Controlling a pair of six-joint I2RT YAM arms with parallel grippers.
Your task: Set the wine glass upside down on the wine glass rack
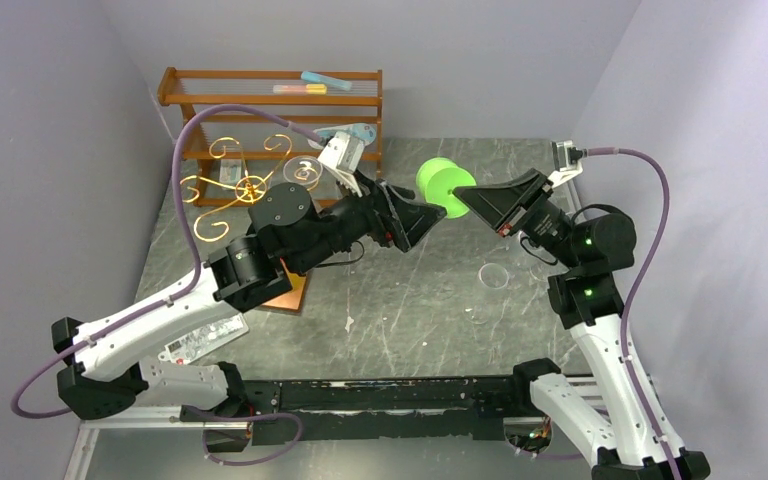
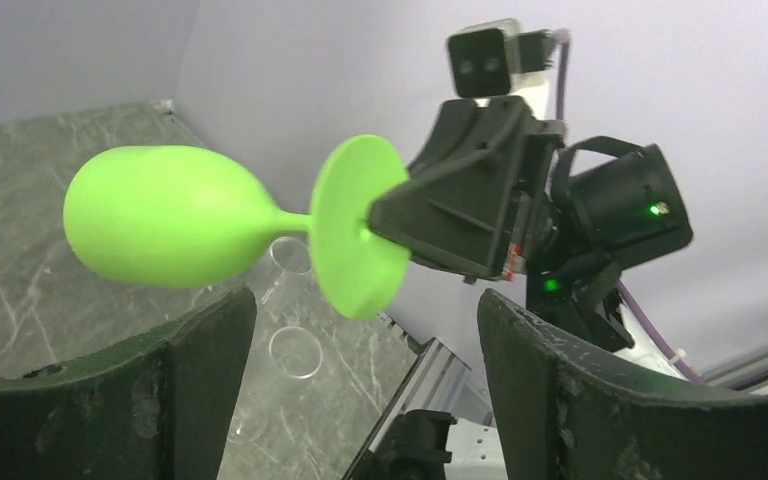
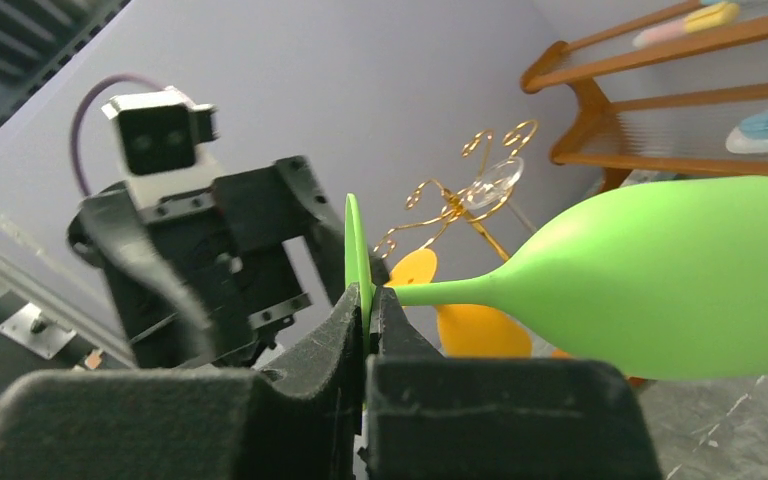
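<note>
The green wine glass (image 1: 444,186) hangs on its side in the air above the table's middle. My right gripper (image 1: 472,198) is shut on the edge of its round foot (image 3: 357,250), with the bowl (image 3: 680,280) pointing away to the left. My left gripper (image 1: 426,222) is open, with its jaws wide apart just under the stem and foot (image 2: 355,240) and touching nothing. The gold wire wine glass rack (image 1: 245,188) stands at the back left. Its copper-brown base (image 1: 290,296) shows partly under my left arm. The rack also shows in the right wrist view (image 3: 450,200).
A brown wooden shelf unit (image 1: 270,100) stands behind the rack. A clear glass (image 1: 305,170) hangs on the rack. Clear glasses (image 1: 494,275) lie on the table near my right arm. An orange glass-like shape (image 3: 480,328) shows by the rack. Purple walls close in on both sides.
</note>
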